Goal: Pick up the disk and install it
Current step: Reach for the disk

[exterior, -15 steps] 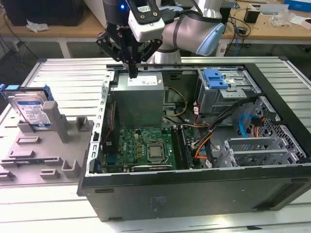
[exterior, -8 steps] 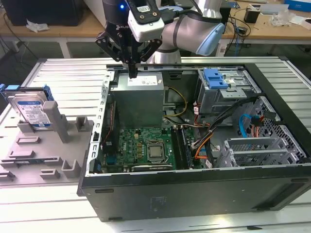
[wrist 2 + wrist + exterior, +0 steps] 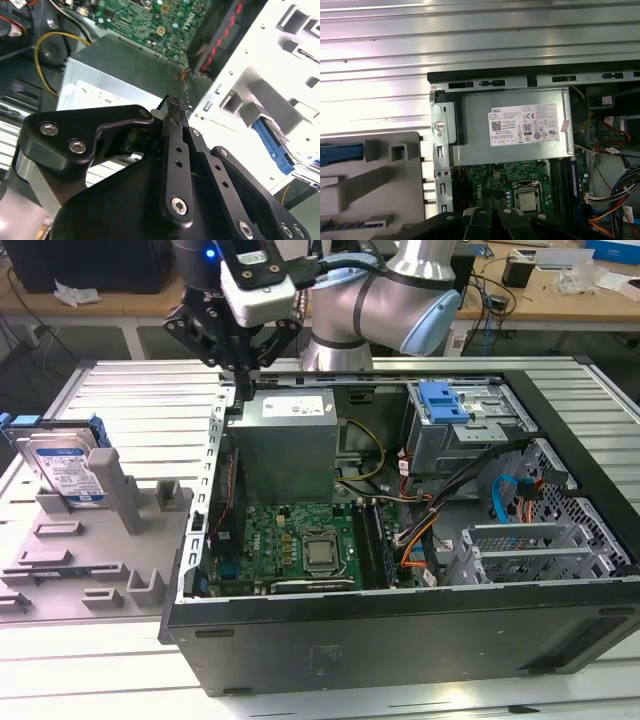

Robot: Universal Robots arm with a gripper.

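Disk: disk [image 3: 62, 465] stands on edge in a slot of the grey holder [image 3: 110, 530], at the exterior view's left, well apart from the pincer; label side faces the camera, blue carrier around its edges.
Holder: grey moulded block with several slots and posts, lying on the slatted metal worktop [image 3: 130, 380], just beside the open computer case [image 3: 400, 640].
Pincer: pincer [image 3: 243, 380] hangs over the far rim of the case, at the corner by the power supply [image 3: 285, 440]; in the second wrist view the black fingers meet at a knurled tip [image 3: 176, 104], drawn together, nothing between them.
Arm: grey and blue arm [image 3: 390, 290] reaches in from behind the case.
Power supply: grey box with a white label, in the far corner of the case; seen from above in the first wrist view [image 3: 520, 125].
Motherboard: green board [image 3: 300, 540] lies on the case floor, nearer the camera than the power supply.
Drive cage: grey metal cage with blue handle [image 3: 450, 415] sits in the case toward the exterior view's right, cables trailing below it.
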